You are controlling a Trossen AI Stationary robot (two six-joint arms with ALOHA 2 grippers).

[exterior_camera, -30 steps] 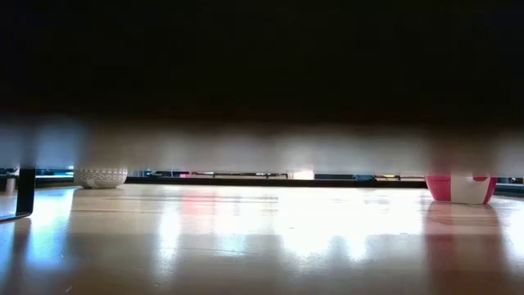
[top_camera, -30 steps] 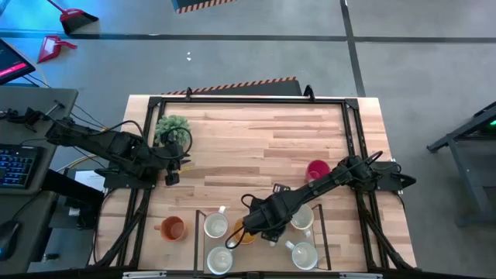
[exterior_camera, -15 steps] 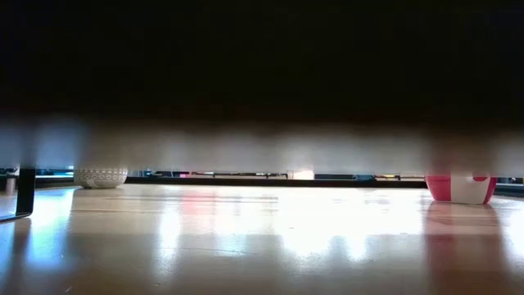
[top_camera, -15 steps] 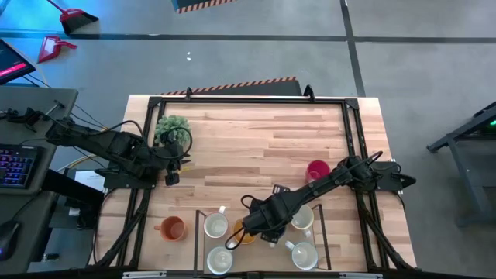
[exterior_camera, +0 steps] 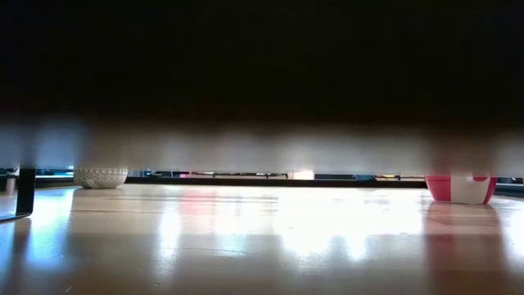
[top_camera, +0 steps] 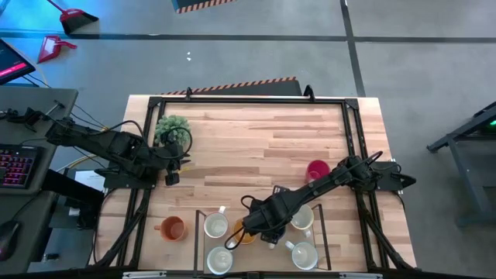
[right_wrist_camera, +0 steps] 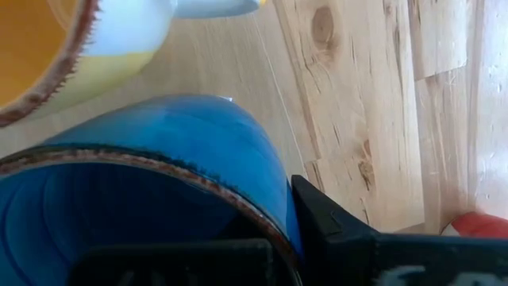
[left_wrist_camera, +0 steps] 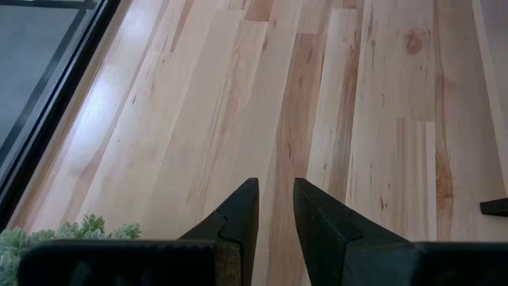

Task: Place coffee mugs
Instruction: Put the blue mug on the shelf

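Note:
My right gripper (top_camera: 263,232) reaches in from the right over the mugs at the table's near edge and is shut on a blue mug (right_wrist_camera: 159,159), which the gripper hides in the high view. Around it stand an orange mug (top_camera: 246,234), white mugs (top_camera: 216,225) (top_camera: 219,260) (top_camera: 304,254) and a cream mug (top_camera: 302,218). Another orange mug (top_camera: 172,228) stands to the left. A red mug (top_camera: 317,170) stands alone farther back on the right. My left gripper (left_wrist_camera: 275,191) hovers open by the table's left edge, with nothing between its fingers. My right gripper comes at the blue mug from above, pointing down. It holds the mug's wall at the rim (right_wrist_camera: 266,202). One finger (right_wrist_camera: 333,226) lies against the outside of the wall, and the other is hidden behind the wall. Whether the mug's base touches the table cannot be told.
A bushy green plant (top_camera: 172,128) in a white pot (exterior_camera: 100,177) stands at the far left, close to my left gripper. A thin dark frame (top_camera: 198,221) outlines the mugs at the near edge. Bare wood (top_camera: 263,147) fills the table's middle and far part.

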